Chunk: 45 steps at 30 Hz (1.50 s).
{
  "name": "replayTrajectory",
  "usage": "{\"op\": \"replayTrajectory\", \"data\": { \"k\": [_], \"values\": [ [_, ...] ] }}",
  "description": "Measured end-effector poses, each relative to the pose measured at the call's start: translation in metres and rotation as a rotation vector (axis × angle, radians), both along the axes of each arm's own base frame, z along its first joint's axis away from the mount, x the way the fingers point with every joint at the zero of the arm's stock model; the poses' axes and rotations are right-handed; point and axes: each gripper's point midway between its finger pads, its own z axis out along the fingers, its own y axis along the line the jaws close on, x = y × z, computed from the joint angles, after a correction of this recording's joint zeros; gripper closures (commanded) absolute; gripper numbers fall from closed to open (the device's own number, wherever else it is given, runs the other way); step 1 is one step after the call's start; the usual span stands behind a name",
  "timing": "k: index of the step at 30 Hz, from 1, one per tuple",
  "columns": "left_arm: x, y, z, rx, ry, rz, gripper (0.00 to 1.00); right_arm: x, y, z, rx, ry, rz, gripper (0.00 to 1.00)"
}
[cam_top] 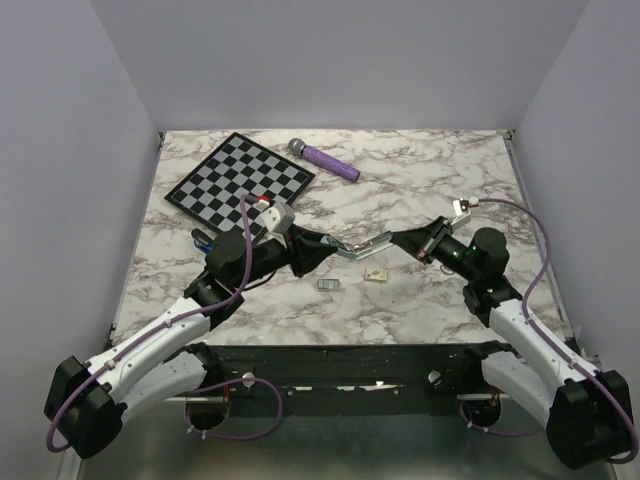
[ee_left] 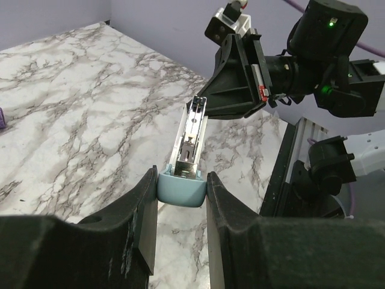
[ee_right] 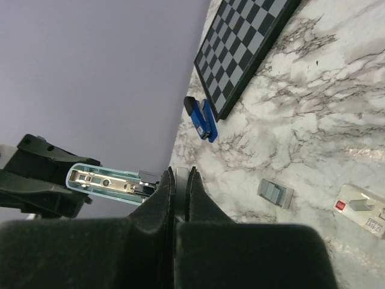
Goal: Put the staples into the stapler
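— Where do we stand with the stapler [ee_right: 201, 118]?

— It is held open in the air, both of our grippers on it; the staples [cam_top: 329, 285] sit loose near their box [cam_top: 377, 273]; nothing is loaded, we judge.

— And our grippers?

— Our left gripper [ee_left: 181, 180] is clamped on the plastic end of the pale blue stapler [ee_left: 189, 138], held off the table; our right gripper [ee_right: 179, 180] is pinched almost fully closed, apparently on the stapler's thin metal end; loading the staples remains.
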Motion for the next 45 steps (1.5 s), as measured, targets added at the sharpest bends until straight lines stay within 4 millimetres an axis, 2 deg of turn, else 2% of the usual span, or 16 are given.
{"op": "replayTrajectory", "data": {
  "k": [5,13,21,24,25,28,36,38,40,45],
  "values": [
    [-0.013,0.008,-0.006,-0.049,-0.01,-0.003,1.0,-0.012,0.001,0.0,0.105,0.014,-0.002,0.99],
    [-0.021,0.014,0.011,-0.111,-0.075,-0.005,1.0,-0.019,0.003,0.019,0.174,-0.027,0.017,0.99],
    [-0.021,0.015,0.005,-0.109,-0.061,0.001,1.0,-0.018,0.006,0.013,0.131,-0.018,0.034,0.99],
    [-0.018,0.015,0.009,-0.094,-0.065,0.013,1.0,-0.012,0.007,0.02,0.083,-0.037,0.037,0.86],
    [-0.016,0.014,0.012,-0.088,-0.068,0.014,1.0,-0.011,0.007,0.023,0.073,-0.046,0.038,0.79],
    [-0.012,0.012,0.019,-0.077,-0.075,0.019,1.0,-0.01,0.006,0.025,0.042,-0.067,0.038,0.71],
    [-0.007,0.008,0.017,-0.039,-0.046,0.021,1.0,-0.008,0.002,0.015,-0.028,-0.072,0.032,0.68],
    [-0.006,0.008,0.016,-0.03,-0.042,0.022,1.0,-0.007,0.001,0.015,-0.038,-0.073,0.028,0.64],
    [-0.006,0.008,0.015,-0.027,-0.042,0.022,1.0,-0.007,0.001,0.015,-0.046,-0.077,0.027,0.54],
    [-0.006,0.008,0.016,-0.024,-0.046,0.025,1.0,-0.006,-0.003,0.012,-0.066,-0.072,0.009,0.52]
  ]
}}
